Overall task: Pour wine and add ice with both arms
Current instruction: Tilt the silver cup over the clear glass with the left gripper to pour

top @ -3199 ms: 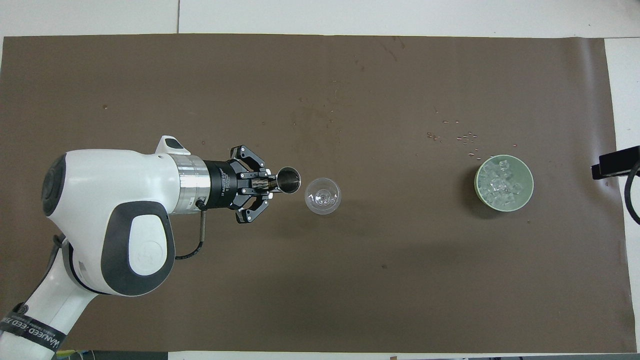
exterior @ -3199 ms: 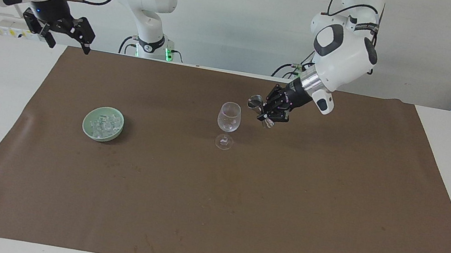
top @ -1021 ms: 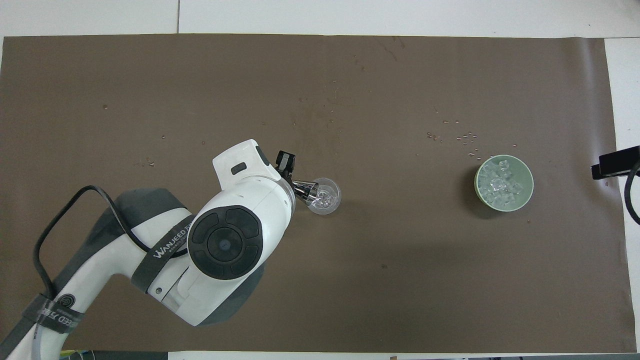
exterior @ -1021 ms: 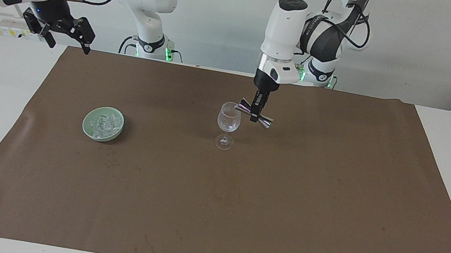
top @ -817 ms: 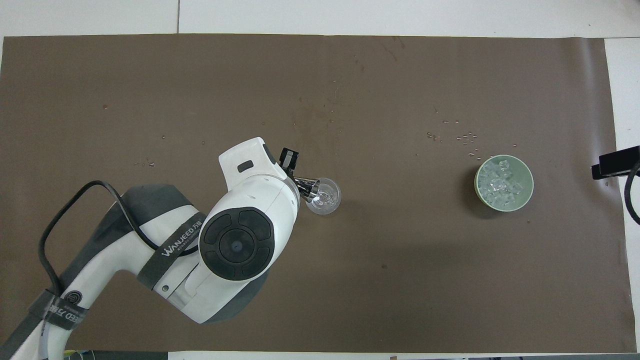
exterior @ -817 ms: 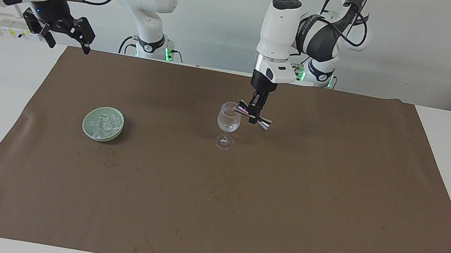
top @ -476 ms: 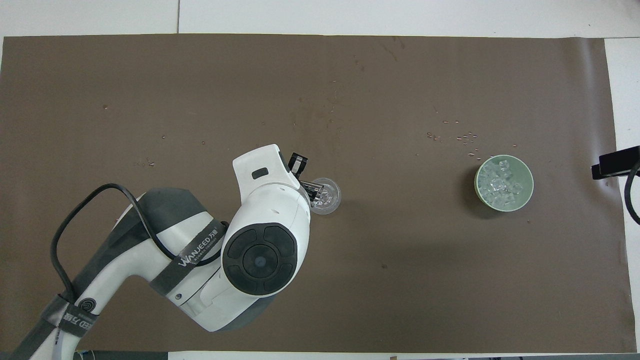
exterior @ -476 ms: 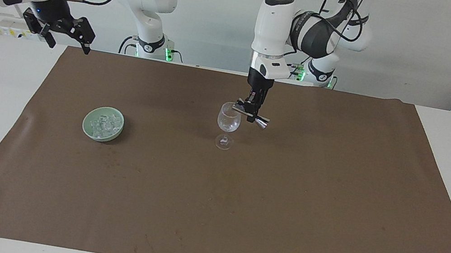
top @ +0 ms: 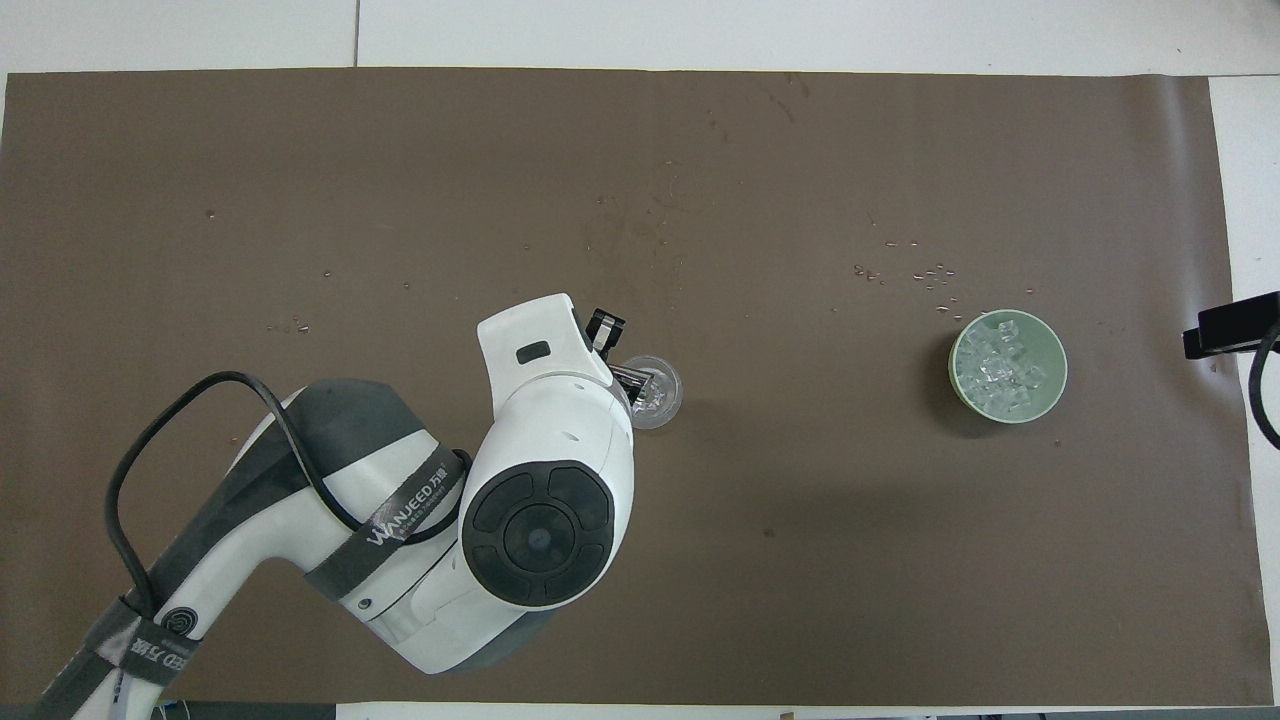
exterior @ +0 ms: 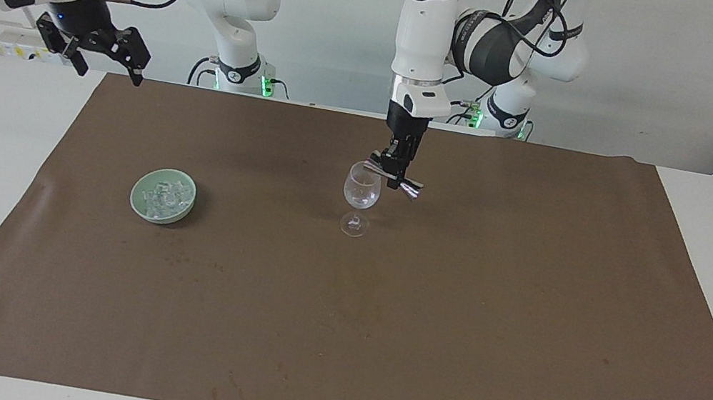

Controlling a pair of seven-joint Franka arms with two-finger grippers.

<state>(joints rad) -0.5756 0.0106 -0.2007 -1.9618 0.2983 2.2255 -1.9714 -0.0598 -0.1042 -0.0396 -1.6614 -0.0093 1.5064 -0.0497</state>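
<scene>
A: From the facing view, we see the left gripper point(exterior: 397, 167) pointing straight down, its fingers pinched on the waist of a small metal jigger point(exterior: 393, 181). The jigger lies almost on its side, one mouth tipped over the rim of the wine glass point(exterior: 361, 191), which stands upright just below and beside that gripper.

B: We agree. We find the right gripper point(exterior: 107, 53) up in the air over the edge of the brown mat point(exterior: 375, 348) at the right arm's end of the table, fingers spread, holding nothing; that arm waits. The pale green bowl point(exterior: 137, 202) sits on the mat well below that gripper, and the ice point(exterior: 164, 199) lies heaped inside it, well apart from the left gripper and the glass.

A: From the overhead view, we see the left arm's wrist covering most of its gripper point(top: 612, 350); only a black tip and a bit of the jigger point(top: 630, 377) show, over the rim of the glass point(top: 662, 398).

B: There we cannot tell how the fingers stand. The bowl point(top: 1052, 352) with its ice point(top: 1000, 368) sits toward the right arm's end, well away from that gripper. The right gripper point(top: 1230, 325) shows only as a dark piece at the edge.
</scene>
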